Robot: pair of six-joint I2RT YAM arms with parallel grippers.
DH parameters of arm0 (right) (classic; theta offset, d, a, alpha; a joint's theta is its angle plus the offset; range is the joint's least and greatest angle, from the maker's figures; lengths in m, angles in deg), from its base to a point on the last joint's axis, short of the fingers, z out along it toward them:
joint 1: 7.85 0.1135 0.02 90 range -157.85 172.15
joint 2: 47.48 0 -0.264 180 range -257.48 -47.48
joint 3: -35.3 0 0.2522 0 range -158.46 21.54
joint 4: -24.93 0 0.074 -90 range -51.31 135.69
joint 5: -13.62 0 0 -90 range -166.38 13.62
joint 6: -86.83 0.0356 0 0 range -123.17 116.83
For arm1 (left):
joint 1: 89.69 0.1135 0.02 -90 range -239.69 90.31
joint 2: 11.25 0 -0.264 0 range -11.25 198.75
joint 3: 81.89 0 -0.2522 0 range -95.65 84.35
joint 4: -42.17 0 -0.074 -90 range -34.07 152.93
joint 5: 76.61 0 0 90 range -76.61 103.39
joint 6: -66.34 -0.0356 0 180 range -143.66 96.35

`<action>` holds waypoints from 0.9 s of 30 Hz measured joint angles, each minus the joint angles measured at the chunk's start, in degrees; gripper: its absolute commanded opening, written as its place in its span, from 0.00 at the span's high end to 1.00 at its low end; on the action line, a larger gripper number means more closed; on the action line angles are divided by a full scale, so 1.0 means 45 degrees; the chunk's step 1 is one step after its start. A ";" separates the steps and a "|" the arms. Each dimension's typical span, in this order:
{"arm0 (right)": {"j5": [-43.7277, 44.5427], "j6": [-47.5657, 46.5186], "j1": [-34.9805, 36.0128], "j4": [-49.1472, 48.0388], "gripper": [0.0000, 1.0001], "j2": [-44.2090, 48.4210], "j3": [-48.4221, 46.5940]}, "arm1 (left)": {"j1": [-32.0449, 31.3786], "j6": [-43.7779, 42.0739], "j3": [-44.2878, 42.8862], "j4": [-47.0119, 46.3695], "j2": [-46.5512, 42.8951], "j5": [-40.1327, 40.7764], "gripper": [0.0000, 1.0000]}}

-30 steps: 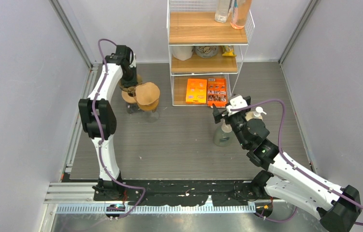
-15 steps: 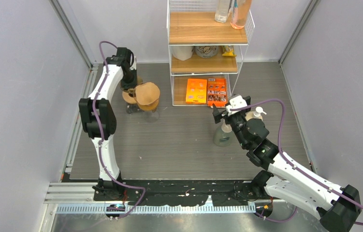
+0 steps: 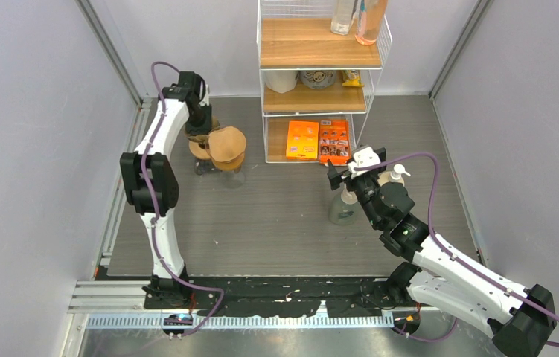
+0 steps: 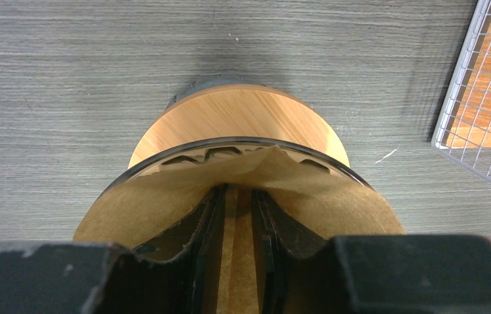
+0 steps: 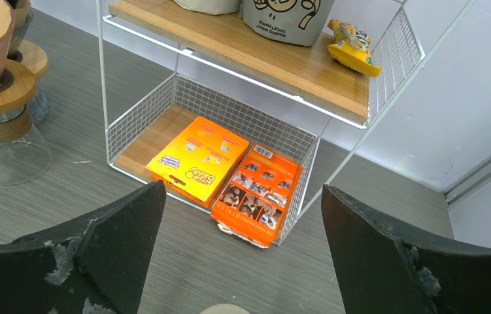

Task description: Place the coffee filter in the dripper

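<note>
Left gripper (image 4: pixel 237 196) is down inside the coffee filter (image 4: pixel 144 209). The brown paper spreads to both sides of the fingers (image 4: pixel 206 222) and rises past their tips. The filter sits in the dripper (image 4: pixel 229 140): the glass rim curves just beyond the fingertips, with the wooden collar (image 4: pixel 242 114) beyond that. The fingers are a narrow gap apart with tan paper showing in the gap; I can't tell if they pinch it or have let go.

Right gripper (image 5: pixel 242 196) is spread wide, with nothing between its fingers (image 5: pixel 118 229). Ahead of them is a wire shelf (image 5: pixel 141 111) with orange boxes (image 5: pixel 197 167) on the bottom level. Well off past the left finger is a glass carafe (image 5: pixel 14 154) with its own brown cone on top. In the top view, a spray bottle (image 3: pixel 343 207) stands just beside that gripper.
</note>
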 measured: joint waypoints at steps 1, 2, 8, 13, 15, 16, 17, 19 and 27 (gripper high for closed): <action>0.0000 0.0000 0.0000 0.0005 0.04 0.0000 0.0000 | 0.0000 0.0000 0.0000 0.0000 -0.0010 0.0005 0.65; 0.0000 0.0000 0.0000 0.0019 0.05 0.0000 0.0000 | 0.0000 0.0000 0.0000 0.0000 -0.0029 0.0010 0.64; 0.0000 0.0000 0.0000 0.0053 0.05 0.0000 0.0000 | 0.0000 0.0010 0.0005 -0.0005 -0.0107 0.0068 0.63; 0.0000 0.0000 0.0000 0.0058 0.05 0.0000 0.0000 | -0.0015 0.0019 0.0019 -0.0015 -0.0146 0.0083 0.69; 0.0000 0.0000 0.0000 0.0058 0.05 0.0000 0.0000 | -0.0015 0.0024 0.0019 -0.0005 -0.0146 0.0078 0.69; -0.0005 0.0000 0.0000 0.0058 0.04 0.0000 0.0000 | -0.0015 0.0029 0.0015 -0.0005 -0.0146 0.0083 0.69; 0.0000 0.0000 0.0000 0.0063 0.05 -0.0005 0.0000 | -0.0015 0.0029 0.0015 -0.0005 -0.0146 0.0078 0.69; 0.0000 0.0000 0.0000 0.0058 0.05 -0.0058 0.0000 | -0.0015 0.0034 -0.0019 0.0015 -0.0146 0.0078 0.69; 0.0000 0.0000 0.0000 0.0194 0.05 -0.0243 0.0000 | -0.0015 0.0039 -0.0398 0.0063 -0.0379 0.0083 0.68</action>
